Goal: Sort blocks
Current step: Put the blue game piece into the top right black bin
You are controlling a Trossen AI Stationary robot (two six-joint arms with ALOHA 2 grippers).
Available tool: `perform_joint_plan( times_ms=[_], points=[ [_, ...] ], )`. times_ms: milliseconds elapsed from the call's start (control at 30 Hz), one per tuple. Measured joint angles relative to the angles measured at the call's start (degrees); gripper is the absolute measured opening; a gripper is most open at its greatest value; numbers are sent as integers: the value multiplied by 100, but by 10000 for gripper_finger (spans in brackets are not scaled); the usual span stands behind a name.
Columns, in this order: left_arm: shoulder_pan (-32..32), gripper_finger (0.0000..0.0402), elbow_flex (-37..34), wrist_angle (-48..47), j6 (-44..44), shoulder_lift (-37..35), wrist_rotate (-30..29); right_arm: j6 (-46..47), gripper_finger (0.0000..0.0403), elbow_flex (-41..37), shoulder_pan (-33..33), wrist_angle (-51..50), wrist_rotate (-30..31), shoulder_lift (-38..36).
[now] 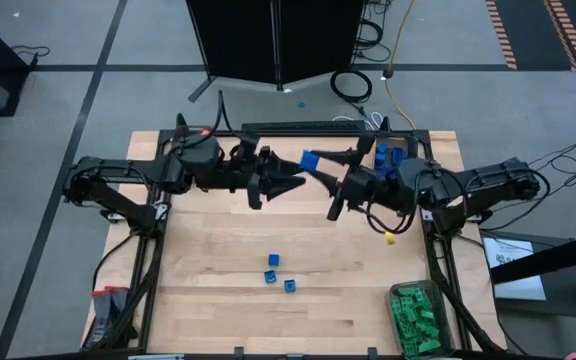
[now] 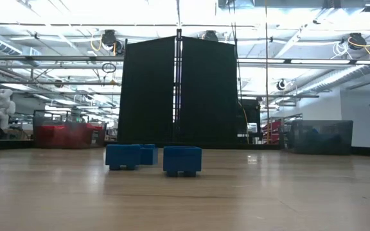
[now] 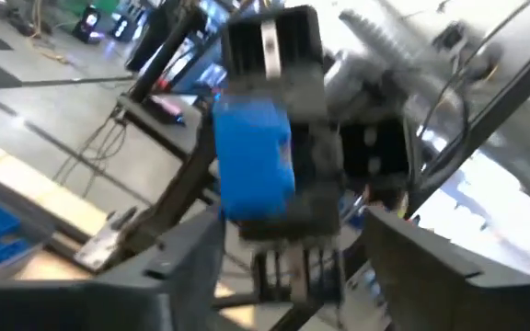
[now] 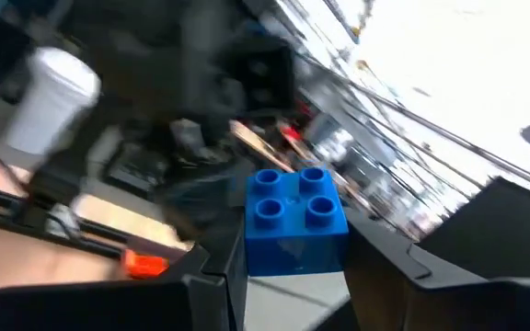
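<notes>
1. Between the right gripper's fingers sits a blue brick, studs up; they are clamped on it.
2. Facing it over the table's middle, the left gripper has its fingers apart, clear of the brick.
3. I'd back the left away before swinging toward the blue bin.
4. Three blue bricks wait below.

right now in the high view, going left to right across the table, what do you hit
left gripper → blue block held between the two arms → right gripper, shut on it → bin of blue blocks at the far edge → yellow block → bin of green blocks at the near right corner
</notes>
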Motion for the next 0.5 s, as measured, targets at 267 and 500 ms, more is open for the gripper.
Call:
perform_joint_plan(
  times_ms=[267,500],
  points=[
    [202,302,0,-1353,458,-148,-292,727,123,0,-62,-1030,2322,-506],
    [473,303,0,-2529,566,-270,-470,6677,123,-49,-1081,-6649,3072,-1241]
  ],
)
